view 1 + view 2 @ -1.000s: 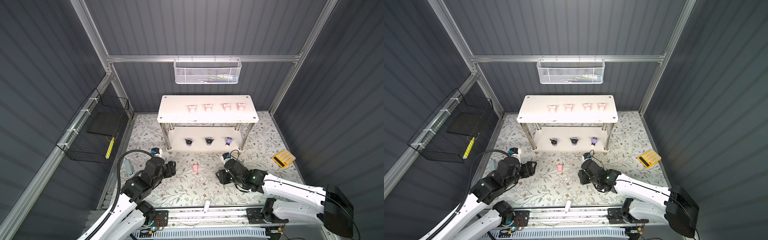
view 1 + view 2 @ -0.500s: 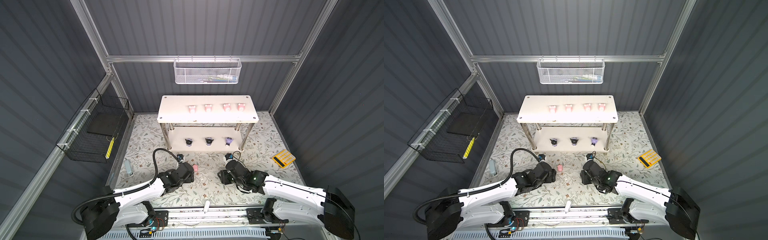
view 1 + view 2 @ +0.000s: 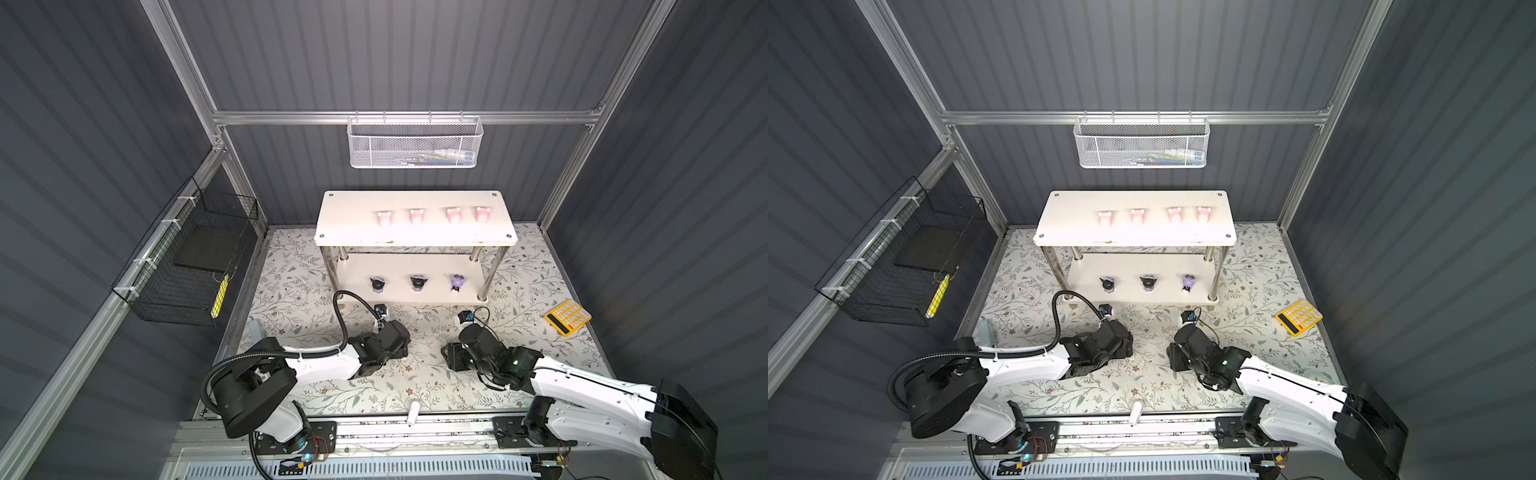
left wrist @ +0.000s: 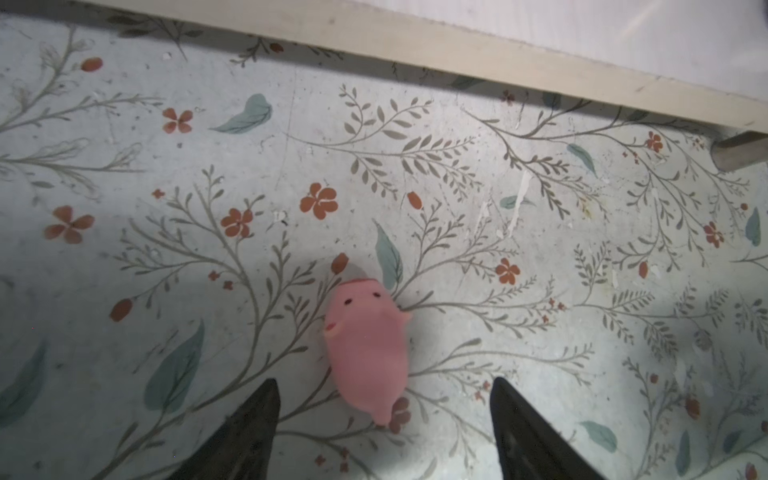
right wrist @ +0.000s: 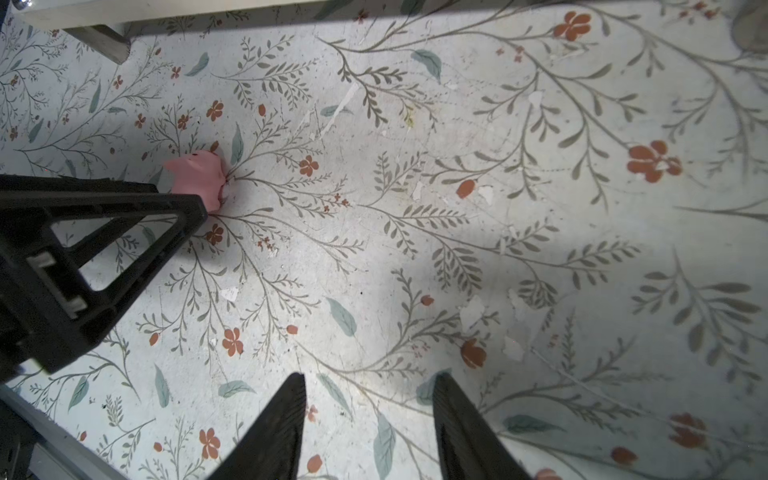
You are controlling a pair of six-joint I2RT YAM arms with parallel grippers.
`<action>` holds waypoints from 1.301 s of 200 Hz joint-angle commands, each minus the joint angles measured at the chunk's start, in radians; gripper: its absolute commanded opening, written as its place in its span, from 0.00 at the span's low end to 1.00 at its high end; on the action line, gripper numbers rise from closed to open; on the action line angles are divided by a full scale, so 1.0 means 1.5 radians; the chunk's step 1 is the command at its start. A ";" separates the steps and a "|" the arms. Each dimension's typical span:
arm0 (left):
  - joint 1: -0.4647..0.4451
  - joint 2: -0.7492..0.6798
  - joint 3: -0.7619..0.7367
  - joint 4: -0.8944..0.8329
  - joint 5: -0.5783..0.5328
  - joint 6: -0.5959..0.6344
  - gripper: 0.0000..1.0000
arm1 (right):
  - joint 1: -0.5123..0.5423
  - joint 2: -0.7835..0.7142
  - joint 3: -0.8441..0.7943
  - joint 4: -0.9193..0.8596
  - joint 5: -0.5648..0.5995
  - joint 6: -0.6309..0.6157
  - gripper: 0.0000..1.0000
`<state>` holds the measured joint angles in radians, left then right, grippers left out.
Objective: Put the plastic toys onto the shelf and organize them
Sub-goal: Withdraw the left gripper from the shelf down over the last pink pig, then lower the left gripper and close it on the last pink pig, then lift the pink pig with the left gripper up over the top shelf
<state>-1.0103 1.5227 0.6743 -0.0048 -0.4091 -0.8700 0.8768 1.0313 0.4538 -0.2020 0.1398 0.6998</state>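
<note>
Down front on the mat (image 4: 124, 166), your left gripper (image 4: 383, 381) has swung in from the left side and now sits over the last pig (image 4: 365, 345), fingers spread wide either side of its tail end, not touching. It looks to be lying on its back, though that's hard to call from this angle. Your right gripper (image 5: 368, 378) has barely moved, fingers parted over bare mat, holding nothing. Further back, the shelf (image 3: 415, 240) carries four pigs (image 3: 416, 216) on top, three purple toys (image 3: 417, 282) below. One grab left, I'd say: close, lift, fill the top row.
</note>
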 commanded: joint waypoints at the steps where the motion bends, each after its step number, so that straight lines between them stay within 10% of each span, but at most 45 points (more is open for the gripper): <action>1: -0.005 0.023 0.024 -0.002 -0.034 -0.027 0.78 | -0.007 -0.015 -0.015 0.005 -0.004 0.000 0.52; 260: -0.007 0.075 0.065 -0.063 -0.063 -0.047 0.33 | -0.043 0.011 -0.023 0.033 -0.046 -0.003 0.52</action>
<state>-1.0142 1.6600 0.7528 -0.0292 -0.4839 -0.9295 0.8162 1.0405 0.4164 -0.1673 0.0761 0.6994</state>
